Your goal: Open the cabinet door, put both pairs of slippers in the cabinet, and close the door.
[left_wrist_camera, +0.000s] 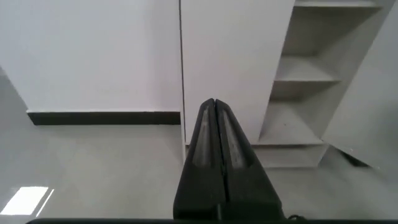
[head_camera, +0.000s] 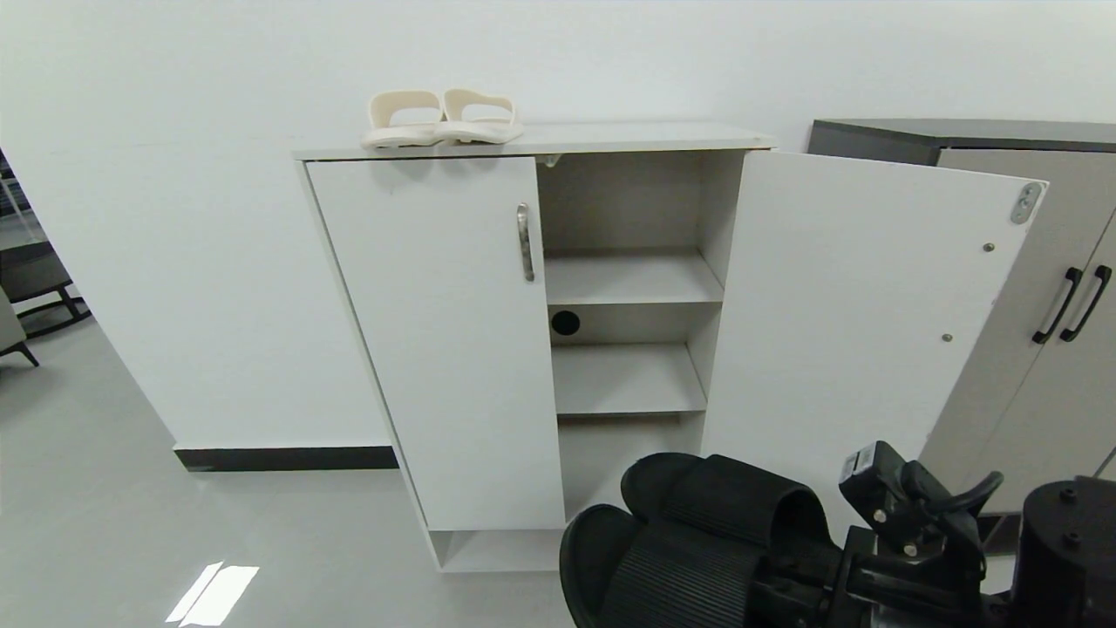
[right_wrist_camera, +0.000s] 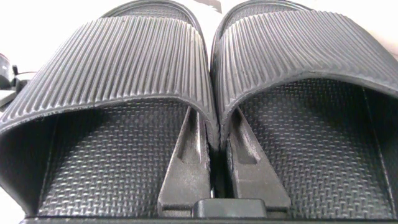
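Our right gripper (right_wrist_camera: pixel 214 121), at five o'clock, clamps the black slippers (head_camera: pixel 697 523); our left gripper (left_wrist_camera: pixel 214 104) has its fingers (left_wrist_camera: pixel 202 146) pressed together.

left end effector (left_wrist_camera: pixel 214 102): black, tapered (grey inner faces) | right wrist (head_camera: pixel 907 515): black, silver screws

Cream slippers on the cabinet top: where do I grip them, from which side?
Pinch the touching inner walls of the cream slippers, probably from the front: they lie side by side at the front edge, strap openings facing out, wall behind.
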Available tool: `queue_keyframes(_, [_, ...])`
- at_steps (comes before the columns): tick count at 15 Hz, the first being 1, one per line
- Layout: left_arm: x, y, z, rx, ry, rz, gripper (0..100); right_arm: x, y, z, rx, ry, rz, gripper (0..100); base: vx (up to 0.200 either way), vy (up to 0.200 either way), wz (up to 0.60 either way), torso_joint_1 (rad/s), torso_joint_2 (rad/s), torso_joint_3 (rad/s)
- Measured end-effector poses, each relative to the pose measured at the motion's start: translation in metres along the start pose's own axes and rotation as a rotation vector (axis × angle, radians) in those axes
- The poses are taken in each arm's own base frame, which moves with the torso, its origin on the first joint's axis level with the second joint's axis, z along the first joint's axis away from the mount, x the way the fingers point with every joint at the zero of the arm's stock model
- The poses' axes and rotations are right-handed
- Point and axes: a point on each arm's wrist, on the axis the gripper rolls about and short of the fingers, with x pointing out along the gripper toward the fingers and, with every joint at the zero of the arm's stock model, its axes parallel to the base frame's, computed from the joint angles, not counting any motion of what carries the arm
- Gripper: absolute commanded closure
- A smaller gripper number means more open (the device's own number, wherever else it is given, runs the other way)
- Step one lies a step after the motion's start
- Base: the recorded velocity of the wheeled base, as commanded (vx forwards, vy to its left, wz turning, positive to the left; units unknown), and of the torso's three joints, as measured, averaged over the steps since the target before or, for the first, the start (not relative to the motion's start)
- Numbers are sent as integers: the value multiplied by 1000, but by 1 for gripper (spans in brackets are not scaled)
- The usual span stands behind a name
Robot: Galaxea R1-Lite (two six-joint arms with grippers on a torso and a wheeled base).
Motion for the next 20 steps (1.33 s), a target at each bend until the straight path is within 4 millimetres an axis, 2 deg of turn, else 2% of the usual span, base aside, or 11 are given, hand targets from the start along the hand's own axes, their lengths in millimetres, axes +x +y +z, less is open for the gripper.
queue_keyframes(3, [-1, 4, 0, -70, -11, 178, 100, 0, 0, -1, 0, 4, -1, 100, 0, 0, 0, 0, 0, 0])
queue_keyframes(6, [-3, 1, -1, -44, -17, 326, 100, 1, 0, -1, 0, 6, -2, 100, 0, 0, 0, 0, 0, 0])
queue_keyframes(7, [-3, -1, -1, -32, -24, 292, 100, 0, -1, -2, 0, 9, -1, 100, 0, 0, 0, 0, 0, 0])
queue_keyframes(10, [-5, -9, -5, 37, -23, -102, 100, 0, 0, -3, 0, 12, -1, 100, 0, 0, 0, 0, 0, 0])
queue_keyframes(11, [-6, -9, -5, 76, -34, -152, 100, 1, 0, -2, 1, 10, -1, 100, 0, 0, 0, 0, 0, 0])
queue_keyframes(14, [-7, -9, -6, 94, -49, -169, 100, 1, 0, -1, 0, 5, -2, 100, 0, 0, 0, 0, 0, 0])
queue_keyframes(17, [-7, -6, -6, 52, -48, -19, 100, 2, 0, 0, -1, 0, -5, 100, 0, 0, 0, 0, 0, 0])
queue_keyframes(20, [-7, -8, -6, 51, -49, -136, 100, 15, 0, 6, -1, -35, -123, 100, 0, 0, 0, 0, 0, 0])
